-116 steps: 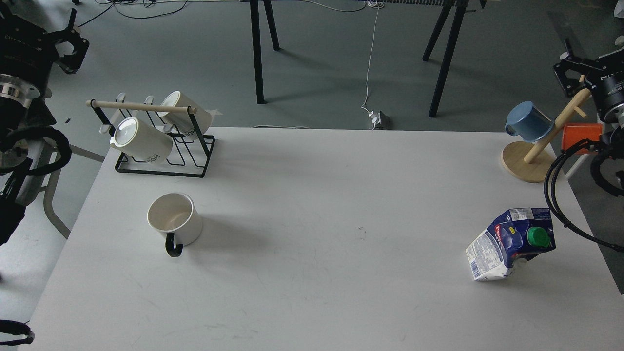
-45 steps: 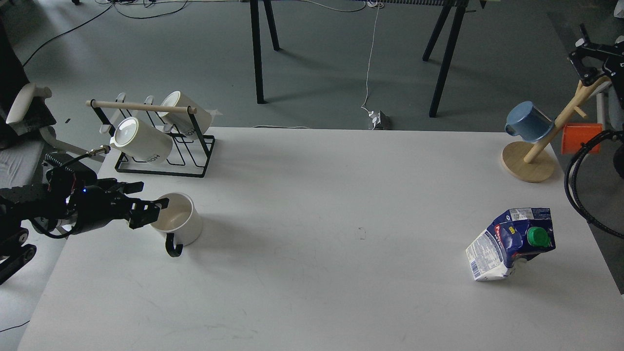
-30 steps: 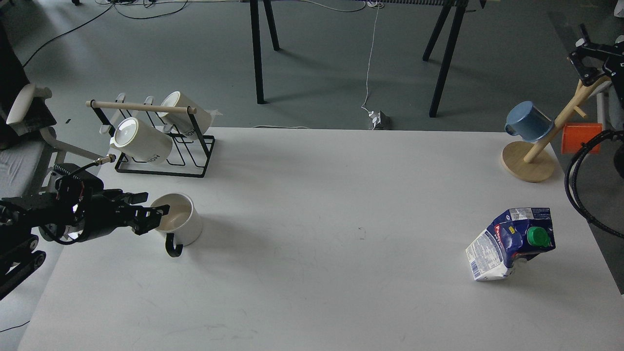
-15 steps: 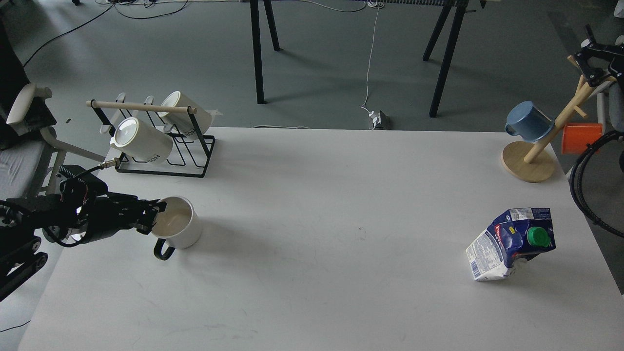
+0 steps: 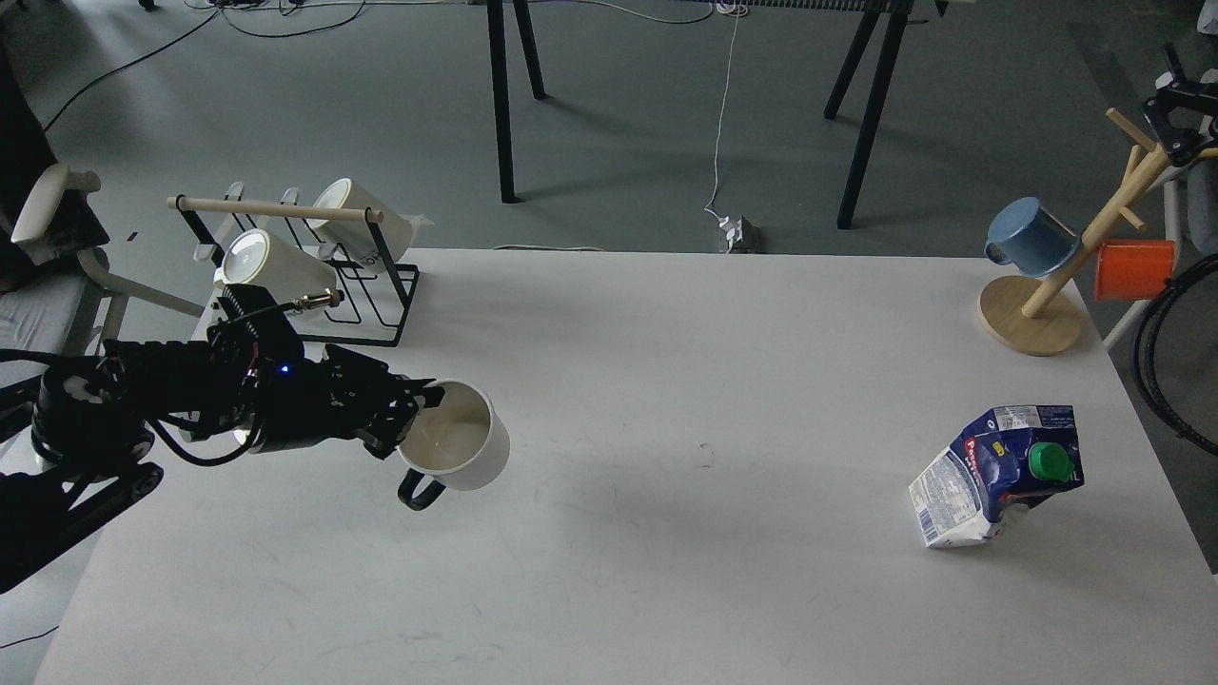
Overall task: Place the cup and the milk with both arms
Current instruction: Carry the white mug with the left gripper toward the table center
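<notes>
A white cup [image 5: 457, 447] with a black handle is held at its left rim by my left gripper [image 5: 414, 419], which is shut on it and carries it above the white table [image 5: 666, 333], left of centre. The cup's mouth faces up and toward me. A blue and white milk carton [image 5: 994, 473] with a green cap stands upright on the table at the right. My right gripper [image 5: 1180, 119] shows only partly at the upper right edge, by the top of the wooden mug tree, far from the carton.
A black wire rack [image 5: 309, 276] with two white mugs stands at the table's back left. A wooden mug tree [image 5: 1051, 295] with a blue cup [image 5: 1030, 238] and an orange cup [image 5: 1132, 268] stands at the back right. Black cables hang at the right edge.
</notes>
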`<state>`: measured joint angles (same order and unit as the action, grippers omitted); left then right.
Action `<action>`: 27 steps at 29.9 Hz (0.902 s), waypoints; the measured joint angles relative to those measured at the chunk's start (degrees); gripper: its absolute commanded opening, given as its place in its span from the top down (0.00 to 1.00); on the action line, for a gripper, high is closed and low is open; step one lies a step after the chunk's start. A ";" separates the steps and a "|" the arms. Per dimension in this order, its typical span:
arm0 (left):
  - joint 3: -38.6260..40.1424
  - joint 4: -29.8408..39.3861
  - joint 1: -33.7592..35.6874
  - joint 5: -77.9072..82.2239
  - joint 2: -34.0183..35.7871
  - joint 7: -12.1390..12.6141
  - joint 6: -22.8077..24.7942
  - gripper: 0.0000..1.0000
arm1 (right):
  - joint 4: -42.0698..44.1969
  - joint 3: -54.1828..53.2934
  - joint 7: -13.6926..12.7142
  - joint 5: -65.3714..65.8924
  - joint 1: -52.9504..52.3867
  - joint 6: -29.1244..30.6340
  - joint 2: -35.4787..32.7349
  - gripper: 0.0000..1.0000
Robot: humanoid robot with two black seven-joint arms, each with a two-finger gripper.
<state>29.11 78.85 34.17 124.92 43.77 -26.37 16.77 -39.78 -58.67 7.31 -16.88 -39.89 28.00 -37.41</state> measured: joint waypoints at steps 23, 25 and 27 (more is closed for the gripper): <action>-2.09 -11.82 2.04 0.09 -39.33 8.74 11.23 0.95 | -0.05 -0.61 0.19 0.01 -0.11 0.00 -0.36 0.01; -2.12 -12.55 2.04 0.09 -39.61 10.15 11.23 0.95 | -0.05 -0.61 0.19 0.01 -0.11 0.00 -0.37 0.01; -2.12 -13.34 2.04 0.09 -39.60 11.75 11.23 0.94 | -0.12 -0.60 0.19 0.00 -0.11 0.00 -0.39 0.01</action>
<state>26.98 65.51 36.21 125.01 4.18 -14.61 28.00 -39.90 -59.28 7.50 -16.88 -40.00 28.00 -37.80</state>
